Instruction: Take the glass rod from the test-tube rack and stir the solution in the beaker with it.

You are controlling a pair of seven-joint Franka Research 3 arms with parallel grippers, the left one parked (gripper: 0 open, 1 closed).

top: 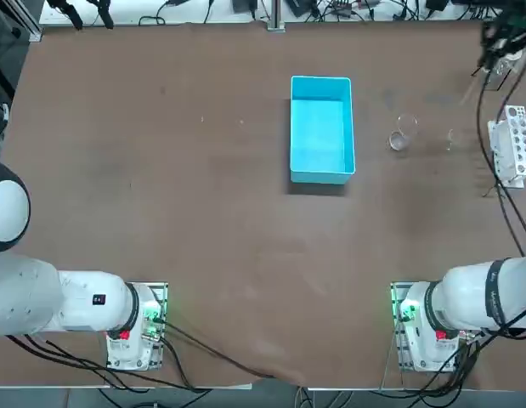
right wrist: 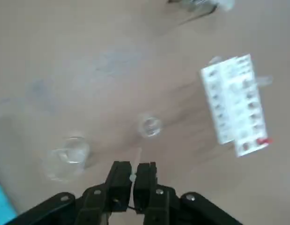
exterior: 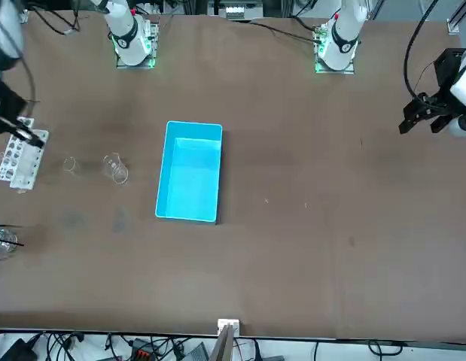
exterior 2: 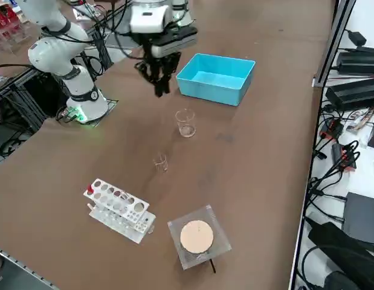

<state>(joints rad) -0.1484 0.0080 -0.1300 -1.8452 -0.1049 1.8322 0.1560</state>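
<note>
Right gripper fingers pinched on glass rod visible only in wrist view, beaker below

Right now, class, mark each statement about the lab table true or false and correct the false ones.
1. The test-tube rack sits inside the blue bin. False: it stands on the table, well apart from the bin.
2. The right gripper is shut, with a thin pale stick, apparently the glass rod, between its fingers. True.
3. The beaker lies tipped on its side. False: it stands upright.
4. The beaker stands between the blue bin and the smaller glass vessel. True.
5. The blue bin holds nothing. True.
</note>
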